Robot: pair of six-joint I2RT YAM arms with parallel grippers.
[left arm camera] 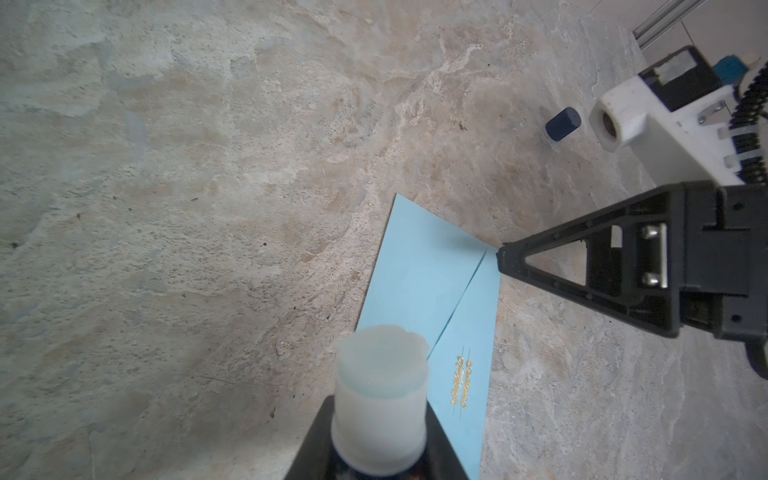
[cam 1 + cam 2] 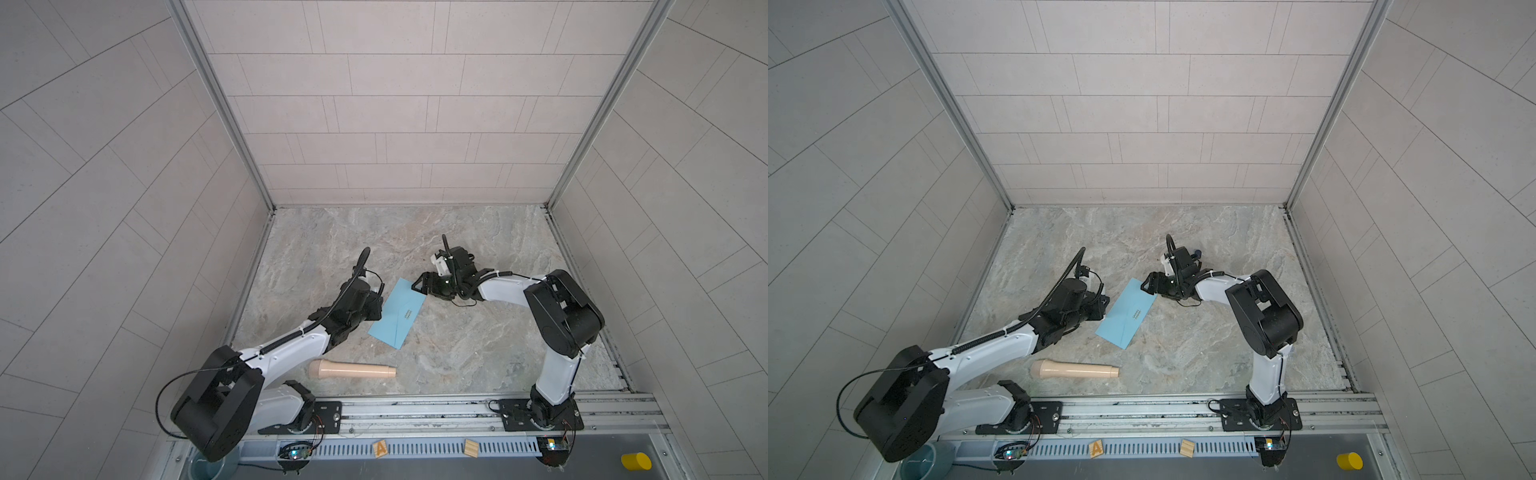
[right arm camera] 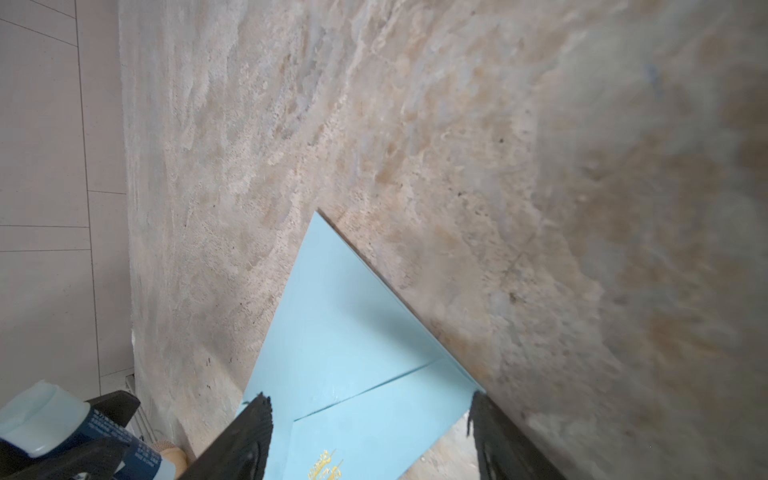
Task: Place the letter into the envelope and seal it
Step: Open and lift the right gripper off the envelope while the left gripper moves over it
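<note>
The light blue envelope (image 2: 397, 320) (image 2: 1125, 318) lies flat and slanted on the marble floor, its pointed flap folded down with the gold mark (image 1: 461, 380) facing up. The letter is hidden. My left gripper (image 2: 374, 306) (image 1: 378, 436) is shut on a glue stick (image 1: 380, 390) with a whitish tip and a dark blue body, held at the envelope's left edge. My right gripper (image 2: 419, 287) (image 3: 368, 409) stands open over the envelope's far end (image 3: 345, 332), one finger on each side of the flap's corner. One right finger (image 1: 582, 266) meets the envelope's edge in the left wrist view.
A dark blue cap (image 1: 563, 124) (image 2: 1198, 252) lies on the floor beyond the right gripper. A beige wooden pestle-shaped piece (image 2: 351, 370) lies near the front rail. Two wooden blocks (image 2: 380, 449) and a yellow cylinder (image 2: 636, 461) sit beyond the rail. Tiled walls close in three sides.
</note>
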